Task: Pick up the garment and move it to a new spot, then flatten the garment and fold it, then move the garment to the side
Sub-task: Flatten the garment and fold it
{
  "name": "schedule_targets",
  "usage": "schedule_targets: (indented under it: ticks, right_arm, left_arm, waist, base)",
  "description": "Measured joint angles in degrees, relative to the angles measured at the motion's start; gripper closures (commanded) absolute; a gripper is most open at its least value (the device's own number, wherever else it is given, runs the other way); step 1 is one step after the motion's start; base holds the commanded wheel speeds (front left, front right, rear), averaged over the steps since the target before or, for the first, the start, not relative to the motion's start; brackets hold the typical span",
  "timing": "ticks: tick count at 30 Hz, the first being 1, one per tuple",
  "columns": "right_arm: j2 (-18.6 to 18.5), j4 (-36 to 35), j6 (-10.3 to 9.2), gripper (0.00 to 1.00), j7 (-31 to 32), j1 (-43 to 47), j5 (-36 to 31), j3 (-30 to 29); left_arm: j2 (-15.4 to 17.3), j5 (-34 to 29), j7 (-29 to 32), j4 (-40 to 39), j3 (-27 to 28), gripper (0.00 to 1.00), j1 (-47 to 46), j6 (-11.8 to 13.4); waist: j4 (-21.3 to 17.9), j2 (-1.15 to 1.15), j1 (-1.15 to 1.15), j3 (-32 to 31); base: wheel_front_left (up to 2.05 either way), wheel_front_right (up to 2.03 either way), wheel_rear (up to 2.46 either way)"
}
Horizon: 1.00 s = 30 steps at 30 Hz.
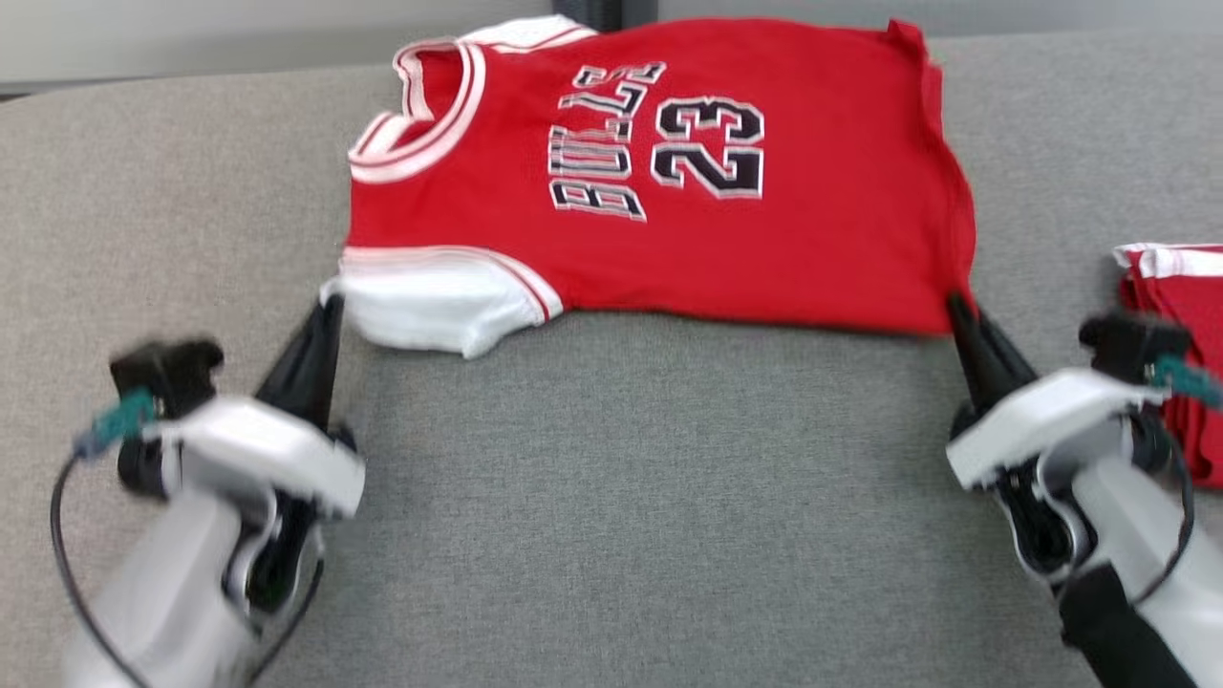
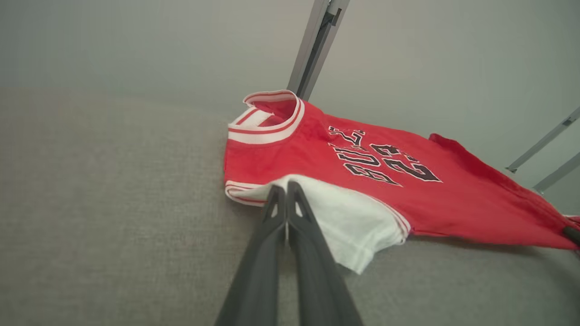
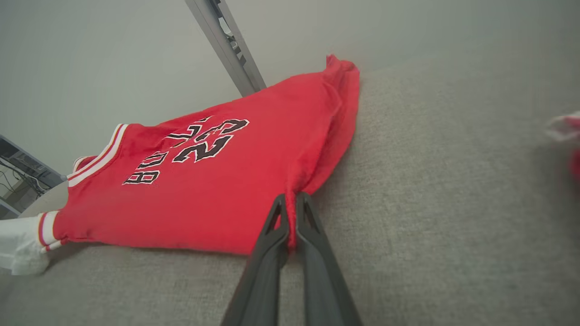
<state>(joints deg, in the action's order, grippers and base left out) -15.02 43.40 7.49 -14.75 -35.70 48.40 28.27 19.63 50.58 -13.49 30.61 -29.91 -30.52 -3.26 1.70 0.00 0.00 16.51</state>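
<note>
The jersey lies spread print-up along the far edge of the counter, left gripper clenched on its white sleeve, right gripper clenched on its near hem corner, and there's another red garment at the right edge.

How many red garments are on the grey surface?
2. The numbered jersey lies in the middle; a second red garment is at the right edge, cut off. More may be hidden.
</note>
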Motion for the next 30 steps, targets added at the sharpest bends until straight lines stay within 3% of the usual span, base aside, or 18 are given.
schedule_targets:
  ticks: [6, 15, 16, 23, 30]
  right_arm:
    - [-2.4, -7.1, 0.00, 1.00, -0.2, 12.0, -1.0, -4.3]
    - [-1.7, -14.0, 0.01, 1.00, -0.2, 28.4, -6.9, -13.7]
    - [-1.7, -14.0, 0.01, 1.00, -0.2, 28.4, -6.9, -13.7]
    - [0.1, -19.7, 0.01, 1.00, 3.0, 39.4, -12.2, -22.4]
    - [3.7, -27.8, 0.01, 1.00, 10.1, 46.8, -17.2, -28.8]
  left_arm:
    - [7.1, 1.5, 5.5, -18.8, -0.2, 1.00, 17.6, 8.2]
    - [17.1, 6.2, 15.7, -46.0, 0.3, 1.00, 37.4, 19.8]
    - [17.1, 6.2, 15.7, -46.0, 0.3, 1.00, 37.4, 19.8]
    - [21.4, 7.0, 19.1, -59.1, 0.2, 1.00, 46.6, 27.0]
    - [23.9, 7.0, 20.6, -63.8, 0.1, 1.00, 50.1, 30.0]
  waist:
    - [-0.1, 0.00, 0.00, -3.3]
    - [1.2, 0.00, 0.00, -8.3]
    - [1.2, 0.00, 0.00, -8.3]
    - [3.4, 0.00, 0.00, -10.7]
    - [4.2, 0.00, 0.00, -11.6]
  base:
    - [0.00, 0.00, 0.00]
    - [0.00, 0.00, 0.00]
    - [0.00, 0.00, 0.00]
    - [0.00, 0.00, 0.00]
    - [0.00, 0.00, 0.00]
